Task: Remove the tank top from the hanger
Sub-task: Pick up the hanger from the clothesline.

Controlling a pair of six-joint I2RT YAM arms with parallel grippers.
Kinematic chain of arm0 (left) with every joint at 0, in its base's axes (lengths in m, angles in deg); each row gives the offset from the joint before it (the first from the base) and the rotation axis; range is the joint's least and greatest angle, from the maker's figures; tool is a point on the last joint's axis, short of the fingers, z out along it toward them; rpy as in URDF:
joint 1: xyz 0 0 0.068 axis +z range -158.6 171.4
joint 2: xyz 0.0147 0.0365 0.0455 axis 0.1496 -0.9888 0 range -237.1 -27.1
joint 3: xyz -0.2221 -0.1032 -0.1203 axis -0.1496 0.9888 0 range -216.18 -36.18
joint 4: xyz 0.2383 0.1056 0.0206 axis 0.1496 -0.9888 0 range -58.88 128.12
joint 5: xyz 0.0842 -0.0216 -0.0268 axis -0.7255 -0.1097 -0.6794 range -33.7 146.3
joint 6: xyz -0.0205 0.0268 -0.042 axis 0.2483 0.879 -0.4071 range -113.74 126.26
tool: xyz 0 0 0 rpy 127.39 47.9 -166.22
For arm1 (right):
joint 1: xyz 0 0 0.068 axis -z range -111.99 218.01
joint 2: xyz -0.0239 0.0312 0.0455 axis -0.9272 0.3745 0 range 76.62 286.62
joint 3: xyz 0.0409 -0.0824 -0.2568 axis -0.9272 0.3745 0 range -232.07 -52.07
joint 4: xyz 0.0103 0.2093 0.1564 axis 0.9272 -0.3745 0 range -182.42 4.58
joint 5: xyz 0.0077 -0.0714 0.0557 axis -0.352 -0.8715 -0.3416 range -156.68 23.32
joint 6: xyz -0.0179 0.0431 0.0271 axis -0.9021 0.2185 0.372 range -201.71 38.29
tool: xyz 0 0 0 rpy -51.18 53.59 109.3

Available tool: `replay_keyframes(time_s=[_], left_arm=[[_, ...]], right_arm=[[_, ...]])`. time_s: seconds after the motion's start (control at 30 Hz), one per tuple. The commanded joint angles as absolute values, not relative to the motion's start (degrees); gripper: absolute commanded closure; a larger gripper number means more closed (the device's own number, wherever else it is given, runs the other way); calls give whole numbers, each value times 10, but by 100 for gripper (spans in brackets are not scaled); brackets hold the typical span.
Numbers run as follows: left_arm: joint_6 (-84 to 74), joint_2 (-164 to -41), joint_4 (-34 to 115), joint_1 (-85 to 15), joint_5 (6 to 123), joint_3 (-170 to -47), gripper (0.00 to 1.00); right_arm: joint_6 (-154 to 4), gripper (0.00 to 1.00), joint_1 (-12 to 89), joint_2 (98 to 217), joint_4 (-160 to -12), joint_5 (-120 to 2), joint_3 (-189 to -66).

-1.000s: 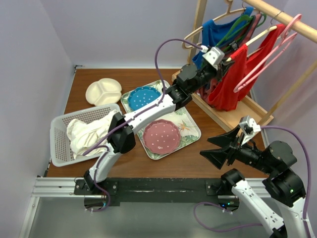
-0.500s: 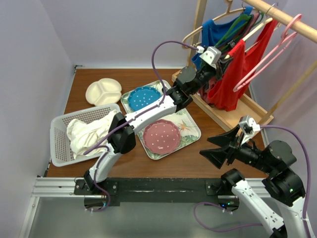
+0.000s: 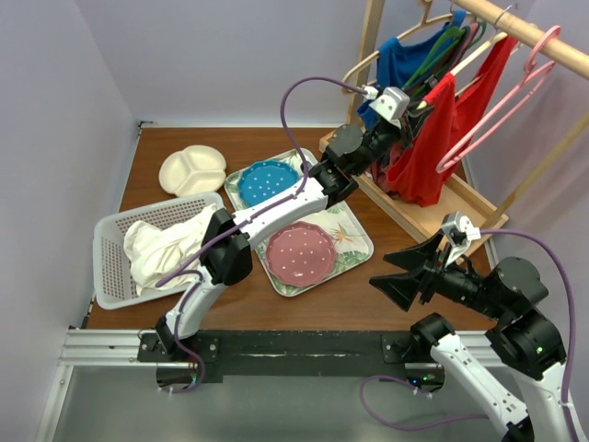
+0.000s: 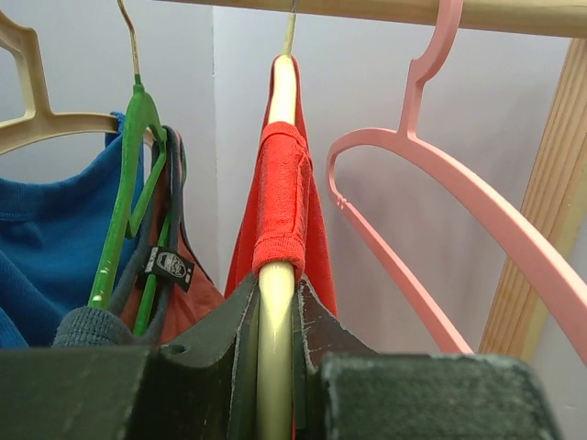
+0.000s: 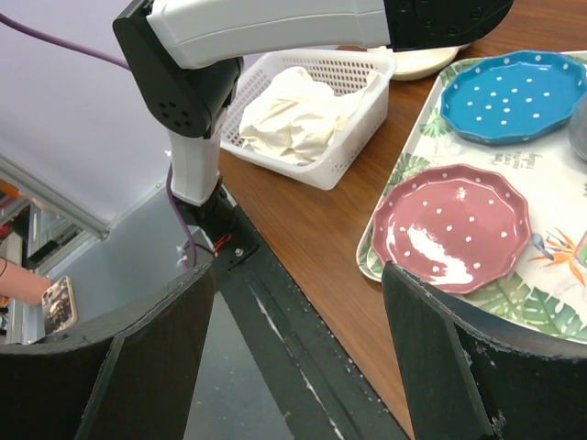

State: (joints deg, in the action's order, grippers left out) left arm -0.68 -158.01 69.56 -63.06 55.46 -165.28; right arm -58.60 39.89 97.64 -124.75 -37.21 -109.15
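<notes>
Low centre in the left wrist view, left gripper (image 4: 275, 316) clamps the hanger (image 4: 283, 87) under the tank top (image 4: 280, 192) — probably limp, light, best pinched at its strap — right gripper (image 3: 379, 273) gapes empty.

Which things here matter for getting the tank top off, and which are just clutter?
Job: red tank top; cream hanger it hangs on; left gripper, shut on that hanger; right gripper, open and empty.

Lying about: pink hanger; green hanger; blue garment; basket with white cloth; tray holding blue plate and pink plate; divided white plate.
</notes>
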Motion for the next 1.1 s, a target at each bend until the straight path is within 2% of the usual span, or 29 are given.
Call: replay_keyframes(time_s=[0.0, 0.53, 1.07], left_arm=[[-9, -1541, 818, -632, 577, -1706, 100], [2, -1488, 847, -632, 581, -1635, 100], [38, -1365, 878, -631, 566, -1426, 100]], right_arm=[[-577, 23, 399, 984, -1229, -374, -1101], [-564, 23, 399, 977, -1225, -378, -1092], [-558, 23, 399, 996, -1202, -384, -1096]])
